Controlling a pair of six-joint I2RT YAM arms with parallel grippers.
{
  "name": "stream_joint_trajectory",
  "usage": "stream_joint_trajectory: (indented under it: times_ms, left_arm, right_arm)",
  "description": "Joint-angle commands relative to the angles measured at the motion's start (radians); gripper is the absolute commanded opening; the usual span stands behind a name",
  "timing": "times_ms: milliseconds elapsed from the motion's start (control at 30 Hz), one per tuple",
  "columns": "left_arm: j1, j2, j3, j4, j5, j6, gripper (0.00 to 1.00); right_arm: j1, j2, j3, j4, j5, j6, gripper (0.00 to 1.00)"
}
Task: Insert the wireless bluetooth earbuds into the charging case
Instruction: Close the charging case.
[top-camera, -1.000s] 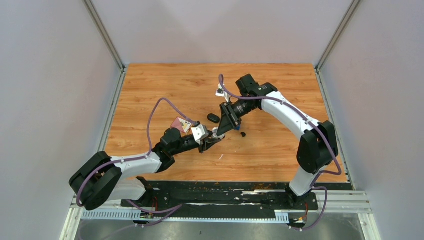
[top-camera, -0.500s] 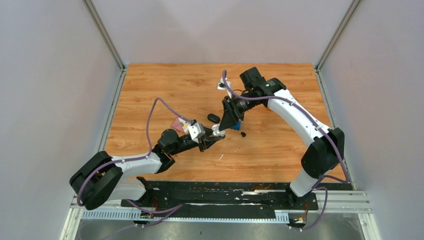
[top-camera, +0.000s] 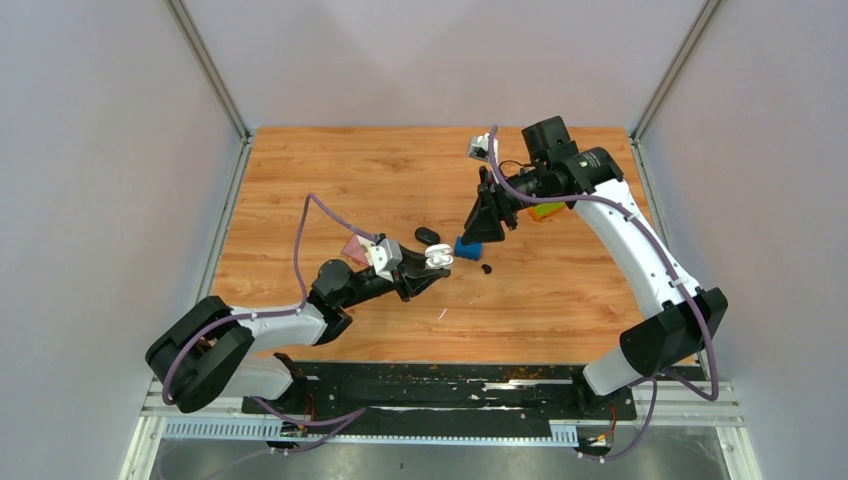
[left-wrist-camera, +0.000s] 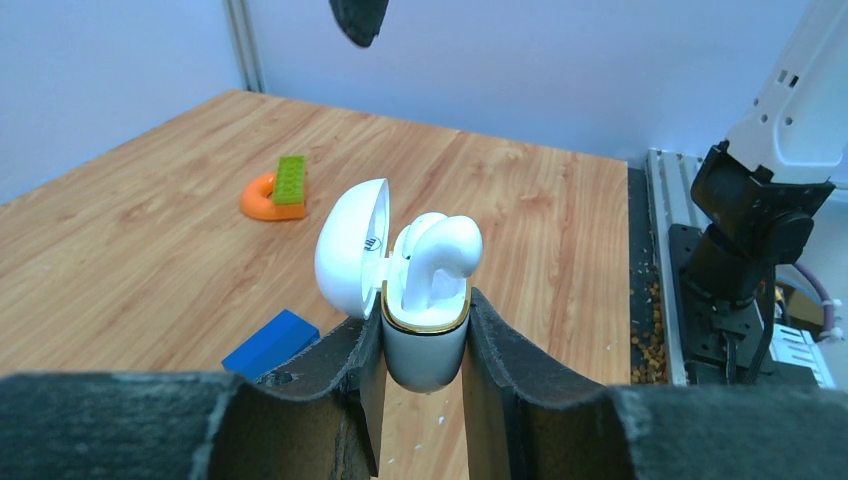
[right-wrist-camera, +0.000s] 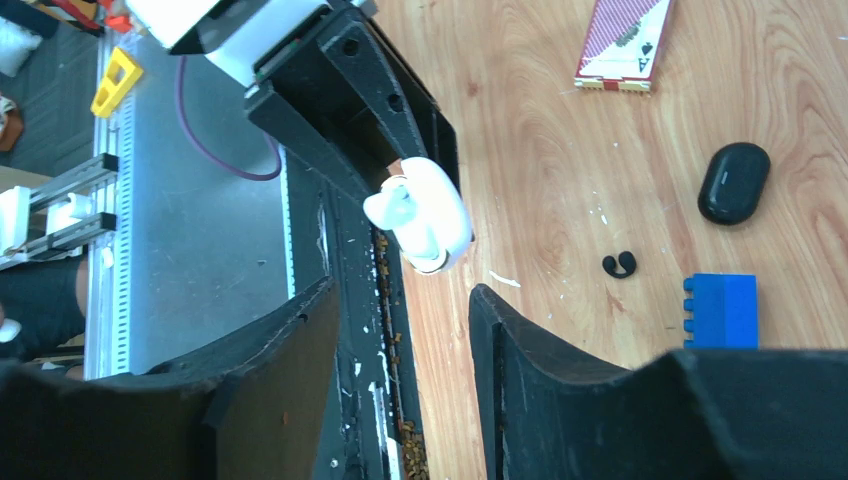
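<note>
Since a second ago the right gripper (top-camera: 482, 228) has lifted away from the left gripper (top-camera: 432, 266).

Left wrist view: dark rubbery fingers (left-wrist-camera: 510, 350) clamp the glossy, rounded charging case (left-wrist-camera: 420, 345). Its lid is open, and smooth white earbuds (left-wrist-camera: 440, 258) sit above the fingertips. Wood-grain table (left-wrist-camera: 150, 240) lies beyond.

Right wrist view: the fingers (right-wrist-camera: 500, 340) are parted and empty. The case is beyond their tips, and a black earbud (right-wrist-camera: 620, 264) lies to their right, beside the ridged blue block (right-wrist-camera: 725, 310).

A wood-grain tabletop (top-camera: 300, 180) sits between plain pale grey walls (top-camera: 100, 150), aluminium posts (top-camera: 208, 70) at its far corners and a black base plate (top-camera: 450, 385) along its near edge, all under soft even light.
</note>
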Motion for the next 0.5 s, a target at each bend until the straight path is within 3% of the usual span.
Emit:
stream_joint_trajectory:
  times_ms: [0, 133, 467]
  left_arm:
    - [0.004, 0.021, -0.001, 0.111, 0.025, -0.051, 0.00]
    - [0.004, 0.025, 0.003, 0.120, 0.035, -0.064, 0.00]
    - [0.004, 0.039, 0.012, 0.134, 0.065, -0.095, 0.00]
  right_arm:
    - [0.006, -0.008, -0.010, 0.029, 0.075, -0.044, 0.54]
    - [0.032, 0.005, -0.007, 0.030, 0.117, -0.063, 0.62]
    - [0.129, 0.068, 0.036, 0.003, 0.171, -0.125, 0.66]
